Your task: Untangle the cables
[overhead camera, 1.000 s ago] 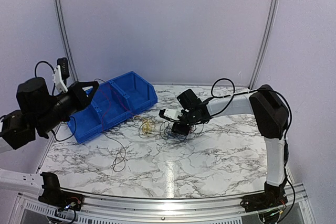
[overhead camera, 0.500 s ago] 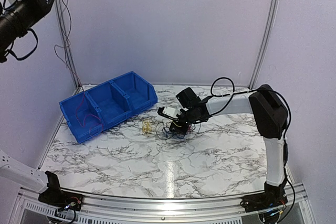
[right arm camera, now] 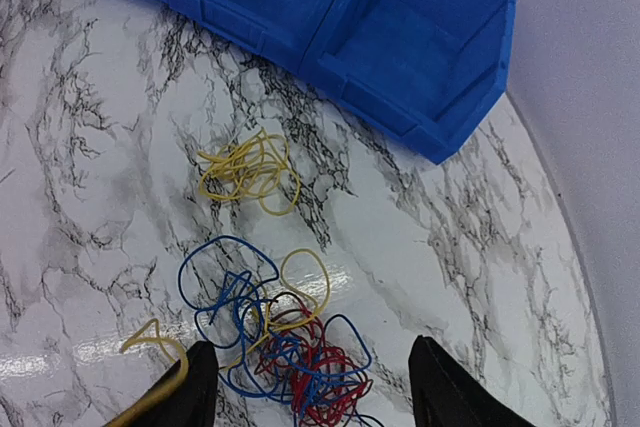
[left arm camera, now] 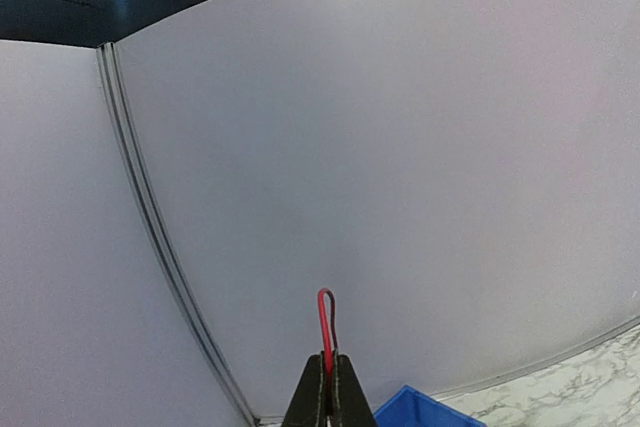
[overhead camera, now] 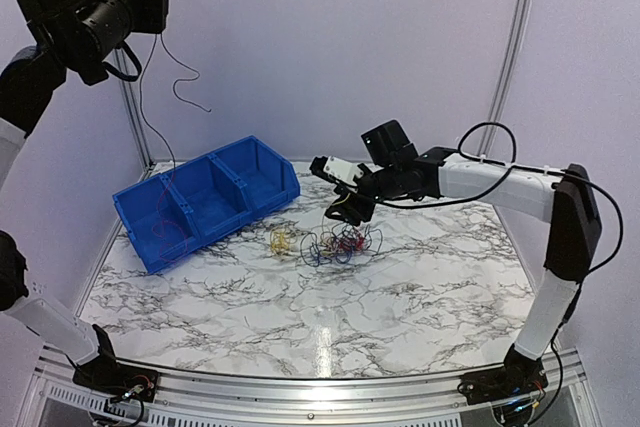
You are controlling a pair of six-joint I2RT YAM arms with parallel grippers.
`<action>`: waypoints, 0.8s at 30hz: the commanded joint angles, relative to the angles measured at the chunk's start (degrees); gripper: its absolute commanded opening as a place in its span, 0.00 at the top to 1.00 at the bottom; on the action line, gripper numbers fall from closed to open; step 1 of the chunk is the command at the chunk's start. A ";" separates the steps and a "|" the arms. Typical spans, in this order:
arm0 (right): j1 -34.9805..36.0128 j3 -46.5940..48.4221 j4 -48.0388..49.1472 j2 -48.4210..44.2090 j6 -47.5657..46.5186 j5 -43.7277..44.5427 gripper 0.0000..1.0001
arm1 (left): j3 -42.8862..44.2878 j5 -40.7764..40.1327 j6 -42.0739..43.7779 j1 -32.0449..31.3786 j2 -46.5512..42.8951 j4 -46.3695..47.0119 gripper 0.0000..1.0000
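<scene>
The cables lie as a tangled bundle (overhead camera: 340,242) of blue, red and yellow wire on the marble table, shown close up in the right wrist view (right arm camera: 300,352). A separate yellow clump (overhead camera: 281,239) (right arm camera: 248,169) lies just left of it. My right gripper (overhead camera: 343,212) (right arm camera: 315,387) hovers open above the bundle, with a yellow strand (right arm camera: 150,342) draped against its left finger. High at the upper left, my left gripper (overhead camera: 158,9) (left arm camera: 328,359) is shut on a red wire (left arm camera: 326,322) whose thin ends (overhead camera: 186,80) dangle toward the bin.
A blue three-compartment bin (overhead camera: 205,202) (right arm camera: 330,7) stands at the back left of the marble table (overhead camera: 400,297). Thin wire lies in its left compartment (overhead camera: 160,222). Purple walls with metal rails (overhead camera: 510,57) close in the back and sides.
My left arm has swung up, lifting its red wire higher. My right gripper has risen off the bundle and opened wide.
</scene>
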 commanded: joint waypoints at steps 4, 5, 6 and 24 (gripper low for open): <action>0.22 -3.47 -5.39 -8.06 -3.78 0.99 0.32 | -3.85 -0.72 3.21 8.15 -3.05 4.47 1.00; 0.21 -5.04 -4.44 -9.55 -4.01 1.06 0.32 | -4.53 -0.27 3.02 9.45 -3.41 4.46 1.00; 0.20 -6.78 -2.88 -11.00 -4.41 1.04 0.32 | -5.04 0.28 2.83 10.55 -3.64 4.46 1.00; -1.67 -17.02 6.10 -13.39 -6.14 1.25 0.30 | -11.08 5.66 6.07 25.07 -3.87 10.47 1.00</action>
